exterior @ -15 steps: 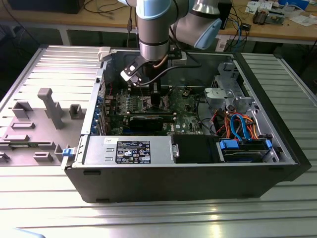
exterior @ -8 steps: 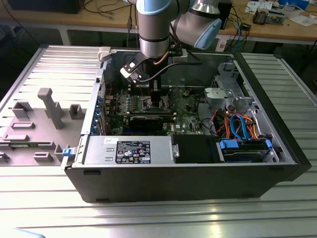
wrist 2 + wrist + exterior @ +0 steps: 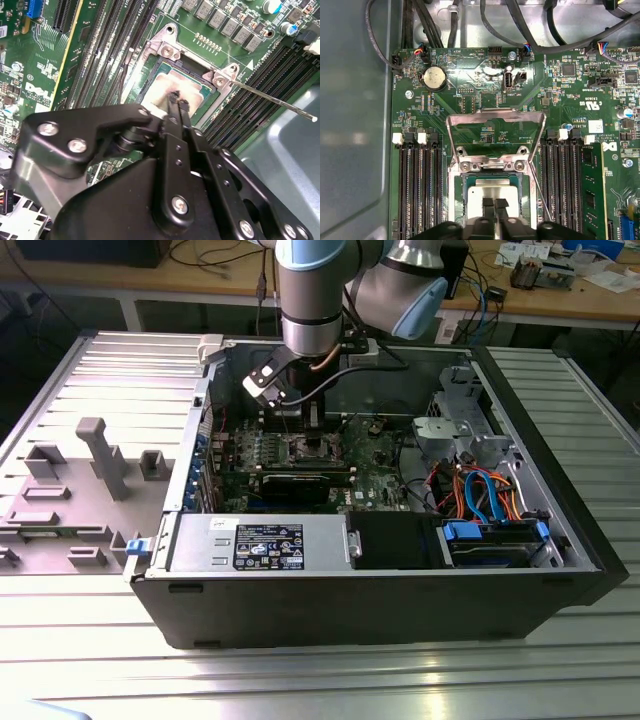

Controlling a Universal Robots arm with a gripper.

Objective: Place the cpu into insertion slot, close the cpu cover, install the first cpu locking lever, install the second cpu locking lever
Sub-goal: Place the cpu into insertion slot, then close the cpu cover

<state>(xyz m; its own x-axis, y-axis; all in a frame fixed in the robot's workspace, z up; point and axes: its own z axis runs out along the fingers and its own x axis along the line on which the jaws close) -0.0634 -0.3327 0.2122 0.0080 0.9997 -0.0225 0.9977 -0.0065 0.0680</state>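
The cpu (image 3: 495, 189), a square silver-topped chip, lies flat in the insertion slot (image 3: 455, 190) on the green motherboard. My gripper (image 3: 494, 204) is directly over it, fingers shut together with their tips on or just above the chip's top (image 3: 182, 82); I cannot tell which. The cpu cover (image 3: 495, 115), a grey metal frame, is swung open and lies back towards the coin battery. A thin locking lever (image 3: 275, 101) sticks out free beside the socket. In the exterior view the gripper (image 3: 312, 430) reaches down into the open computer case.
Black memory slots (image 3: 417, 190) flank the socket on both sides. A coin battery (image 3: 433, 78) and cable plugs lie beyond the cover. The case holds a power supply (image 3: 260, 543) and a drive bay with blue and orange cables (image 3: 490, 495). A grey fixture plate (image 3: 90, 470) is at the exterior view's left.
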